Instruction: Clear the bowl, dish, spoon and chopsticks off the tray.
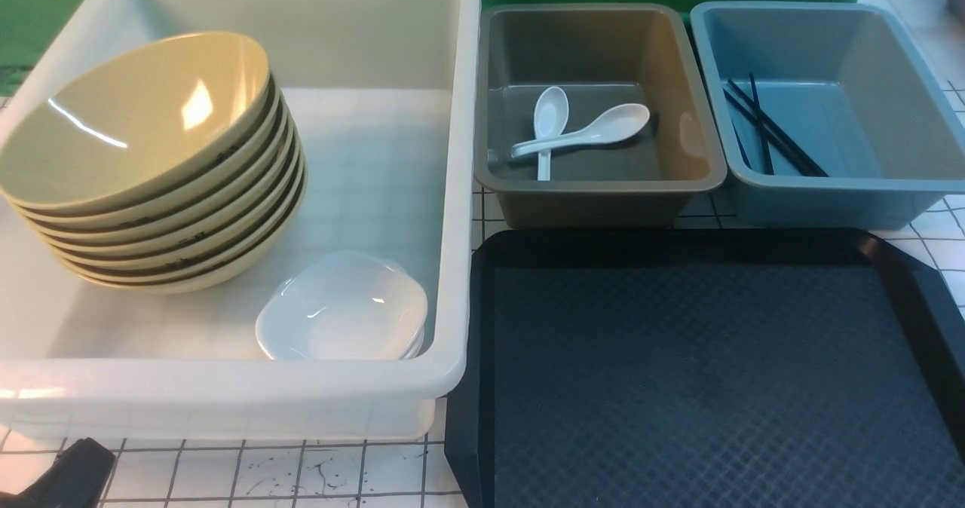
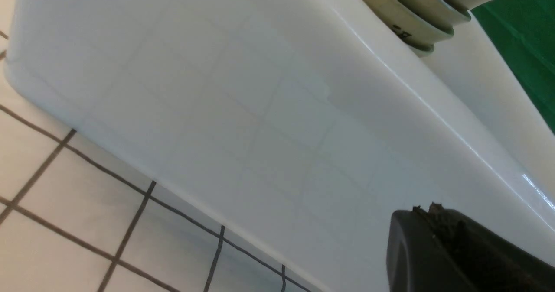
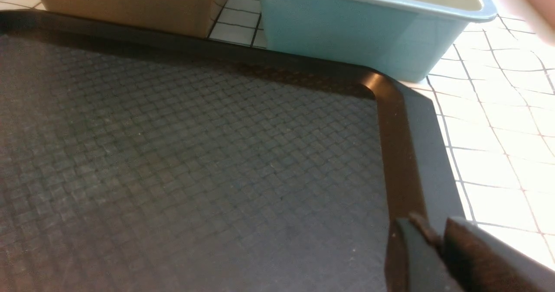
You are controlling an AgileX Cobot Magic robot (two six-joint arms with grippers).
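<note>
On the tiled bench's left side, a white tub (image 1: 452, 191) holds a tilted stack of olive-yellow bowls (image 1: 143, 116) and small white dishes (image 1: 343, 319). The left claw (image 2: 438, 222), clenched and empty, sits low by the tub's near wall. Right of it, two white spoons (image 1: 595, 127) lie crossed in a grey bin (image 1: 603, 188); black chopsticks (image 1: 769, 131) lie in a blue bin (image 1: 829, 191). The black tray (image 1: 678, 357) is bare; the right claw (image 3: 435, 240), nearly closed and empty, hovers over its right rim.

The black diamond-textured plastic tray (image 1: 709, 372) lies bare — open from above. Behind it stand the grey-brown plastic bin (image 1: 599, 191) and the blue plastic bin (image 1: 829, 191); at its left, touching or nearly so, the large white plastic tub (image 1: 452, 267) — its wall bars that side.
</note>
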